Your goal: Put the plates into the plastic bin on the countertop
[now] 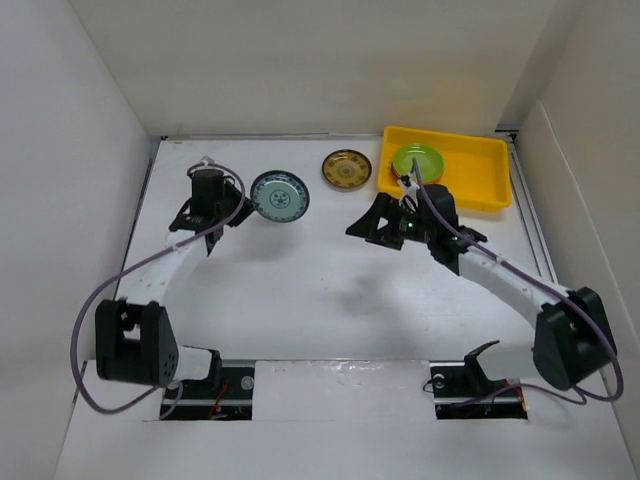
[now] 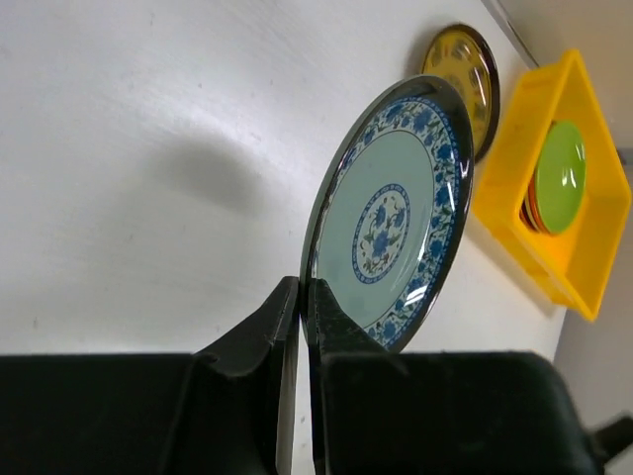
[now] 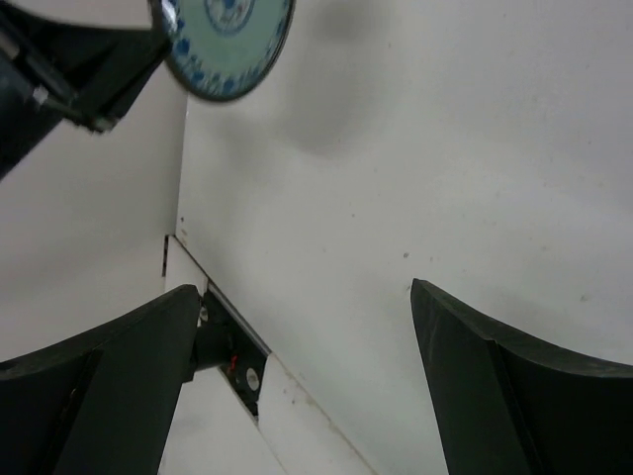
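Starting with the plastic bin (image 1: 480, 200): bright yellow, at 1 o'clock on the white desk (image 1: 330, 290) in the top view. Inside, toward its 9 o'clock end, a lime green plate (image 1: 417, 160) lying face up on a short stack. From the left wrist view, the edge of an orange plate (image 2: 524, 210) showing just under the green one; how many more lie beneath, impossible to tell.

Just outside the bin's 9 o'clock wall, flat on the desk at 12 o'clock, a gold-brown patterned plate (image 1: 346, 168); touching the bin or not, unclear.

At 11 o'clock, the teal patterned plate (image 1: 280, 196), face up to the overhead camera and raised off the desk, with its shadow lying apart from it. Pinched at its 9 o'clock rim by the left tool (image 1: 247, 203), jaws closed tight on the rim. Left arm rising from its base at 7 o'clock and curving up to 11 o'clock.

Right arm stretching from 5 o'clock toward the bin's near wall, wrist bent toward 9 o'clock. Right tool (image 1: 365, 218) gaping wide over bare desk, gripping nothing.
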